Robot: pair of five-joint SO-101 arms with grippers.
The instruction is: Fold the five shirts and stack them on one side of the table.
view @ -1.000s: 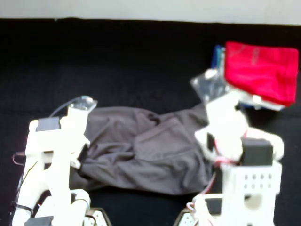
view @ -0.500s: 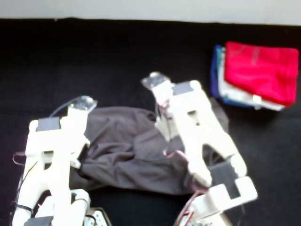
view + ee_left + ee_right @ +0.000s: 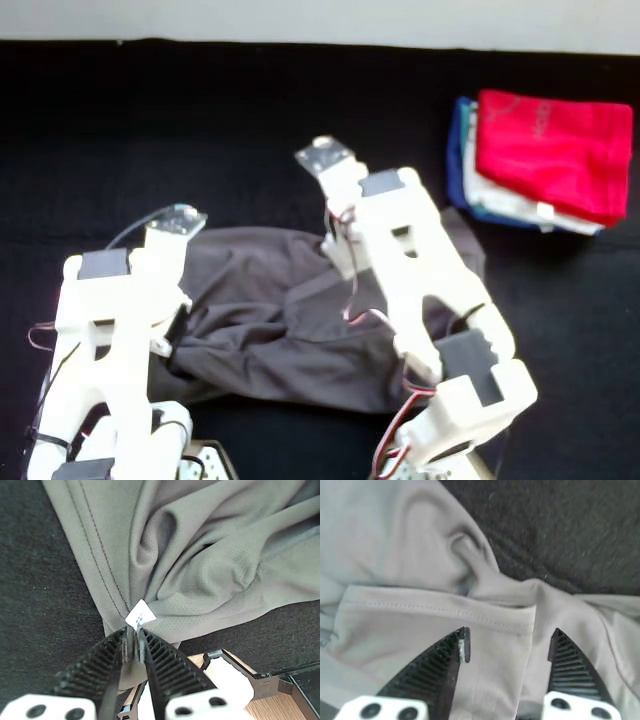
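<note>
Toward the near edge of the tabletop (image 3: pixel 200 120), left of centre, a grey shirt (image 3: pixel 290 330) lies rumpled and only partly spread, with loose folds running across its middle. The left end effector (image 3: pixel 135 632) is at the shirt's near left part. Its ribbed jaws are pressed together on a pinch of the stitched edge, right by a small white tag (image 3: pixel 140 615). The right end effector (image 3: pixel 510 635) hangs over the shirt's farther, right-hand part. Its jaws stand apart on either side of a stitched hem (image 3: pixel 440 610) and hold nothing.

The cloth looks thin, light and entirely limp. Judging by how it creases, it will sag and bunch wherever it is unsupported, and a single layer could slide out from between the pads. The doubled, stitched hems and the corners look like the surest places to grip. Two holds well apart along one edge should let the fabric be drawn taut enough to fold flat.

Near the far right corner of the tabletop, well apart from the grey shirt, sits a stack of folded shirts. A red shirt (image 3: pixel 550 150) is on top, with a white shirt (image 3: pixel 500 203) and a blue shirt (image 3: pixel 459 150) showing beneath it.
</note>
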